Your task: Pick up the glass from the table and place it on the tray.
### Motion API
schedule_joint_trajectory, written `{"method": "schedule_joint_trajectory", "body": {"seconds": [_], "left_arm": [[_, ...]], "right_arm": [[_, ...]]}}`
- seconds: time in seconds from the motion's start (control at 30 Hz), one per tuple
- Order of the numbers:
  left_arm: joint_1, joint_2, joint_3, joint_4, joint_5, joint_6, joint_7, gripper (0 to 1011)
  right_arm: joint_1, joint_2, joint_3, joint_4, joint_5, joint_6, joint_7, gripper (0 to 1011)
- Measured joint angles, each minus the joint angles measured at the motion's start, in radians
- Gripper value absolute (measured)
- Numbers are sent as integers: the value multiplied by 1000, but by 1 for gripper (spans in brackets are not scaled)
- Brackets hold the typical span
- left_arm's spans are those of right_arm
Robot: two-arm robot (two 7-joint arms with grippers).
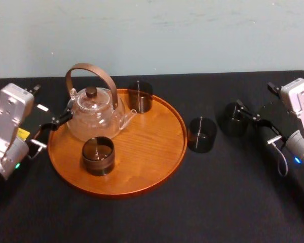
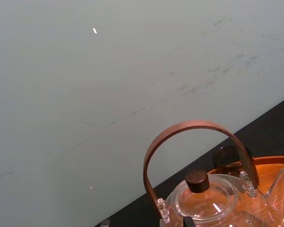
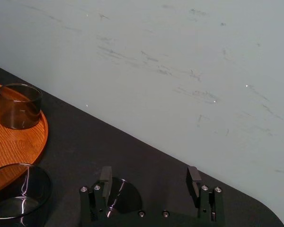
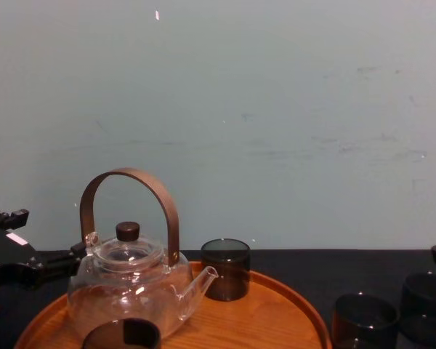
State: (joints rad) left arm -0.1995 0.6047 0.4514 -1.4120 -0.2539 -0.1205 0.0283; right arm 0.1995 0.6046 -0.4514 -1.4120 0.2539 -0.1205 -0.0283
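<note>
- The bench (image 1: 192, 212) is matte black and fills the lower two thirds of the head view, with a pale wall behind it.
- The tray (image 1: 152, 152), round and orange-brown, lies left of centre in the head view.
- A glass teapot (image 1: 93, 115) with a brown arched handle stands on the upper left part of the tray.
- Two dark smoky glasses stand upright on the tray: the back glass (image 1: 140, 96) at its upper rim, just right of the teapot's spout, and the front glass (image 1: 98, 156) at its lower left.
- The glass beside the tray (image 1: 201, 134) stands upright on the bench just right of the tray's rim, apart from it.
- The far-right glass (image 1: 232, 119) stands on the bench further right, near the first.
- The right pincer (image 1: 247, 114) is at the right of the head view, well above the bench. It is spread wide and grips nothing. The far-right glass sits below its tips, close to one finger (image 3: 105, 177); I cannot tell whether they touch.
- The left pincer (image 1: 58, 121) is at the left edge of the tray, just beside the teapot. It is spread wide.
</note>
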Motion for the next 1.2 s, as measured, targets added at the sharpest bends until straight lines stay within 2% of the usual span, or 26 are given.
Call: {"method": "schedule_joint_trajectory", "body": {"seconds": [1.2], "left_arm": [[0,0,0,0,0,0,0,1001]], "right_arm": [[0,0,0,0,0,0,0,1002]]}}
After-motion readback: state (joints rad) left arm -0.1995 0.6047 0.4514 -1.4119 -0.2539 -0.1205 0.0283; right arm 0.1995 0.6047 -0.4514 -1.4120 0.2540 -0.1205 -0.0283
